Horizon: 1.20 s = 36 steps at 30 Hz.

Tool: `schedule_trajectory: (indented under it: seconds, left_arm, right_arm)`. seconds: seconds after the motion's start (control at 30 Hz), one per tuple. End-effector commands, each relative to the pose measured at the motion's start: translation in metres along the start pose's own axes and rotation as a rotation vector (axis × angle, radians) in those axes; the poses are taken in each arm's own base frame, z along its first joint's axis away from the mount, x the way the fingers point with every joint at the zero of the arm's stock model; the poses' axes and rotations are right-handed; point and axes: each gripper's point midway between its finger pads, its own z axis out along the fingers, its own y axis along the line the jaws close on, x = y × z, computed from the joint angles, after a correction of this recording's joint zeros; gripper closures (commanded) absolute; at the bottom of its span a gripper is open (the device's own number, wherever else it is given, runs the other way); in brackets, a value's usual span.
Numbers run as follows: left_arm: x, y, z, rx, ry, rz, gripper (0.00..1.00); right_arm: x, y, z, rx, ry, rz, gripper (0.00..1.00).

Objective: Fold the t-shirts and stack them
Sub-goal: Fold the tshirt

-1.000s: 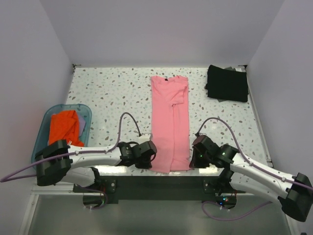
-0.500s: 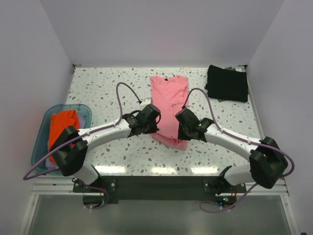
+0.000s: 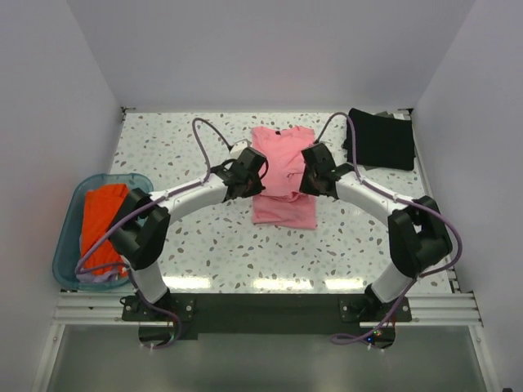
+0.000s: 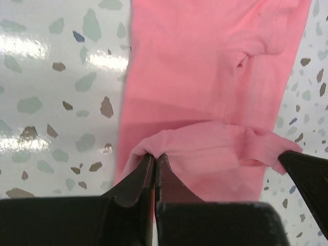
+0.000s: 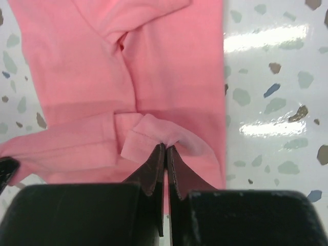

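Both hands pinch pink t-shirt hem

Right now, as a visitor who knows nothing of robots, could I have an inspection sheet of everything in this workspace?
Surface: speckled table, glossy, with light glare near the front.
Job's things: pink t-shirt mid-table, its near end doubled over its body; black t-shirt folded at the far right corner.
Clutter: blue tub at the left edge, holding orange cloth.
Grippers: left gripper and right gripper each shut on the pink cloth's doubled end.
Cables: purple cables loop up from both arms.
Surroundings: plain white walls on three sides.
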Motion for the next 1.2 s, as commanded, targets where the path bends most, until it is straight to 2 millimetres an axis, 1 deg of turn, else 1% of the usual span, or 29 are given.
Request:
schedule_trajectory:
  seconds: [0.0,0.07,0.1,0.13,0.17,0.23,0.27,0.33,0.37,0.53,0.7,0.77,0.8,0.83,0.9,1.07,1.1,1.13,1.17]
  left_arm:
    - [-0.039,-0.014,0.006,0.042,-0.087,-0.012,1.00]
    - [-0.044,-0.016,0.013,0.053,-0.086,-0.007,1.00]
    - [-0.045,-0.017,0.016,0.056,-0.084,-0.004,1.00]
    - [-0.048,-0.020,0.022,0.062,-0.082,-0.004,1.00]
    - [-0.049,-0.021,0.024,0.067,-0.078,0.006,1.00]
    - [-0.051,-0.025,0.031,0.078,-0.076,0.011,1.00]
    - [-0.053,-0.025,0.034,0.075,-0.079,0.011,1.00]
    - [-0.055,-0.027,0.041,0.080,-0.077,0.014,1.00]
    - [-0.058,-0.027,0.043,0.078,-0.078,0.010,1.00]
    - [-0.066,-0.028,0.052,0.098,-0.078,0.005,1.00]
    - [-0.074,-0.028,0.057,0.116,-0.075,-0.006,1.00]
    - [-0.080,-0.027,0.060,0.123,-0.079,-0.009,1.00]
    - [-0.079,-0.027,0.063,0.124,-0.071,-0.010,1.00]
    - [-0.084,-0.027,0.064,0.128,-0.075,-0.016,1.00]
    - [-0.084,-0.031,0.066,0.150,-0.068,-0.006,1.00]
    - [-0.085,-0.028,0.074,0.166,-0.053,-0.001,1.00]
    - [-0.086,-0.028,0.075,0.171,-0.056,-0.002,0.99]
    - [-0.085,-0.026,0.075,0.172,-0.053,-0.002,0.92]
    - [-0.088,-0.026,0.075,0.177,-0.061,0.004,0.90]
  right_arm:
    - [-0.040,0.006,0.007,-0.024,-0.083,0.025,1.00]
    - [-0.049,0.006,0.011,-0.031,-0.091,0.036,1.00]
    - [-0.049,0.005,0.016,-0.027,-0.082,0.037,1.00]
    - [-0.052,0.003,0.018,-0.025,-0.083,0.045,1.00]
    - [-0.058,0.006,0.019,-0.035,-0.091,0.051,1.00]
    - [-0.060,0.004,0.025,-0.030,-0.083,0.056,1.00]
    - [-0.066,0.005,0.026,-0.035,-0.090,0.065,1.00]
    - [-0.067,0.004,0.033,-0.031,-0.079,0.070,1.00]
    - [-0.071,0.003,0.034,-0.034,-0.083,0.079,1.00]
    - [-0.074,-0.001,0.044,-0.030,-0.076,0.096,1.00]
    - [-0.078,-0.002,0.049,-0.037,-0.079,0.115,1.00]
    - [-0.079,-0.003,0.052,-0.038,-0.074,0.117,1.00]
    - [-0.080,-0.003,0.053,-0.040,-0.072,0.123,1.00]
    - [-0.080,-0.003,0.054,-0.040,-0.072,0.125,1.00]
    - [-0.081,-0.005,0.057,-0.038,-0.071,0.130,1.00]
    - [-0.084,-0.010,0.066,-0.035,-0.058,0.147,1.00]
    - [-0.085,-0.012,0.068,-0.036,-0.059,0.148,1.00]
    - [-0.085,-0.015,0.072,-0.030,-0.053,0.148,0.93]
    - [-0.088,-0.015,0.072,-0.029,-0.055,0.149,0.88]
